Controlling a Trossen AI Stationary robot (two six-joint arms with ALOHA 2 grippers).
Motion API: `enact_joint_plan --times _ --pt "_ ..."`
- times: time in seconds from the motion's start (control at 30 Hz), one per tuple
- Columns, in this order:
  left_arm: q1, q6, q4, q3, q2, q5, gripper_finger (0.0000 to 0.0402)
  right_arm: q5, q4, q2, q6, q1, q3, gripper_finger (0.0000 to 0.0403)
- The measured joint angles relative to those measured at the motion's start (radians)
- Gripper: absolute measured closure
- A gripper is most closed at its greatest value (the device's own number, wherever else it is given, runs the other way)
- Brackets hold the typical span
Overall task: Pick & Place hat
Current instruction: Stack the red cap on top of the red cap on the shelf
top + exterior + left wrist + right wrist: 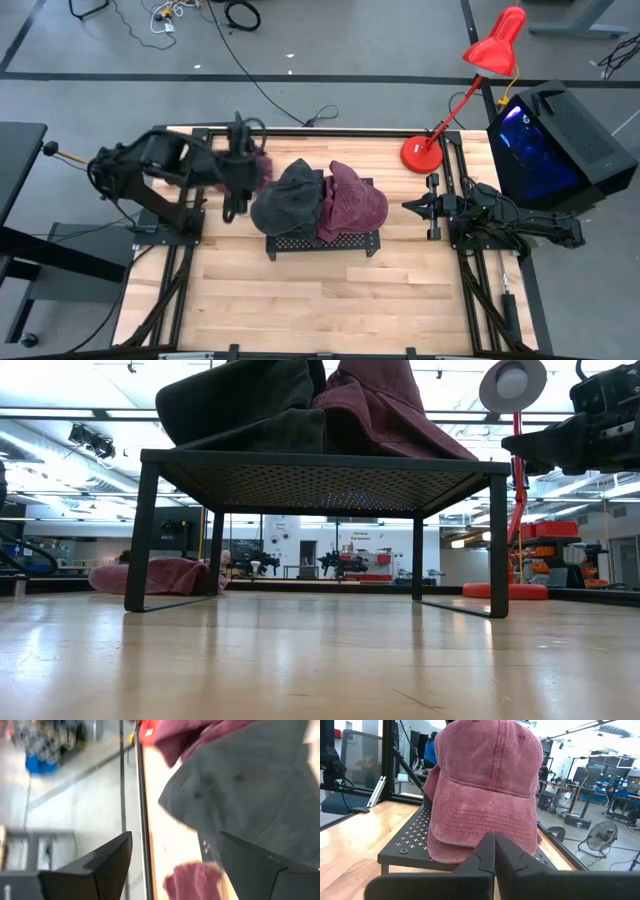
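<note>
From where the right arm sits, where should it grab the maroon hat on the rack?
Likely the brim: on the maroon hat it droops over the black rack's edge toward the right gripper, whose fingers are shut. Come in level from that side; the dark hat crowds the other.
</note>
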Motion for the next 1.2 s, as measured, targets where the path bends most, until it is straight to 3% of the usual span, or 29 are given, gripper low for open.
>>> enact_joint_plan --times 0.27,0.8,0.93,1.2 --pt "0.192 -0.203 -0.113 -0.002 -0.031 0.003 0.0106 0.0 0.0 0.0 0.0 0.0 0.0 0.0399" --pt "0.451 -0.248 -0.098 -0.008 -0.05 0.128 0.0106 0.0 0.0 0.0 0.0 0.0 0.0 0.0399" --pt "0.503 -0.262 -0.052 -0.115 -0.076 0.196 0.0106 0.0 0.0 0.0 0.0 0.0 0.0 0.0399" --pt "0.626 -0.343 0.11 -0.33 -0.167 0.218 0.0106 0.0 0.0 0.0 0.0 0.0 0.0 0.0399"
